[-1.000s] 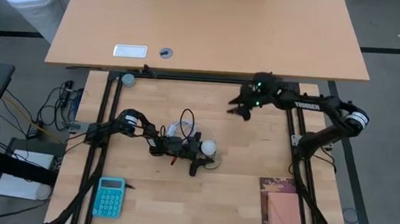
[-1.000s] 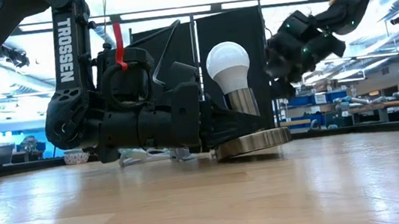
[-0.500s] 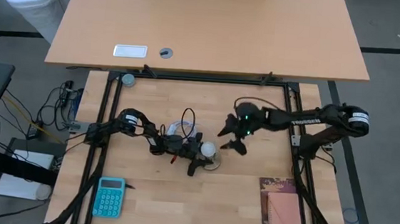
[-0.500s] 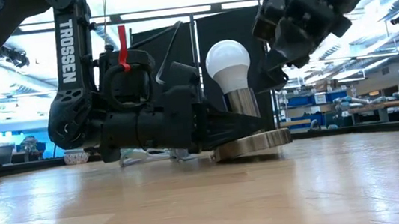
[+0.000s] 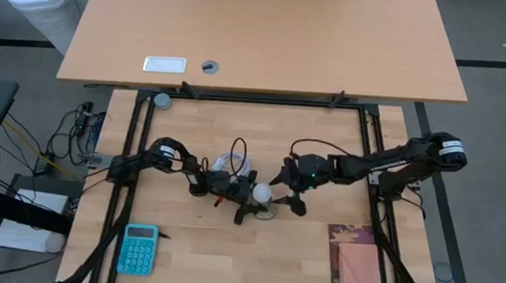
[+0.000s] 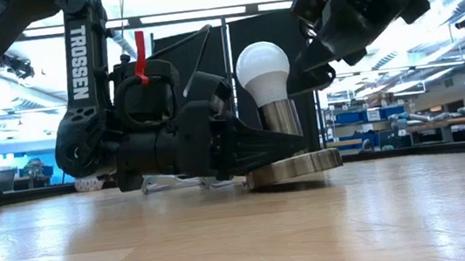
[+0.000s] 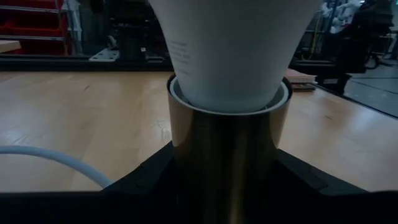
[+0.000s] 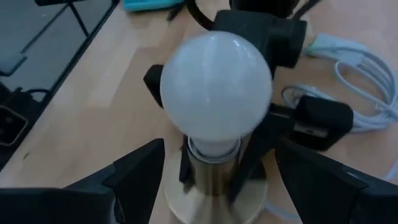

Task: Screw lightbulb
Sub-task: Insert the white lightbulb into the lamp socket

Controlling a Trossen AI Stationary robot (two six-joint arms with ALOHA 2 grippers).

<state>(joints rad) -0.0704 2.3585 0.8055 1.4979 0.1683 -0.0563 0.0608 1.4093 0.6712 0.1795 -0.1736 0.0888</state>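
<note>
Lightbulb (image 6: pixel 262 67) stands upright in the brass socket (image 6: pixel 294 166), globe up, and that socket serves as the landmark. The left gripper (image 5: pixel 246 204) clamps the socket's barrel low on the table. The right gripper (image 8: pixel 211 186) hangs just to the right of the bulb, fingers spread wide, empty. The smooth globe looks light, slippery and fragile; a gentle hold around its widest part seems safest.

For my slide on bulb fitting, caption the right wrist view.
Open right gripper faces the lightbulb standing in its socket, left gripper clamping the socket.
</note>
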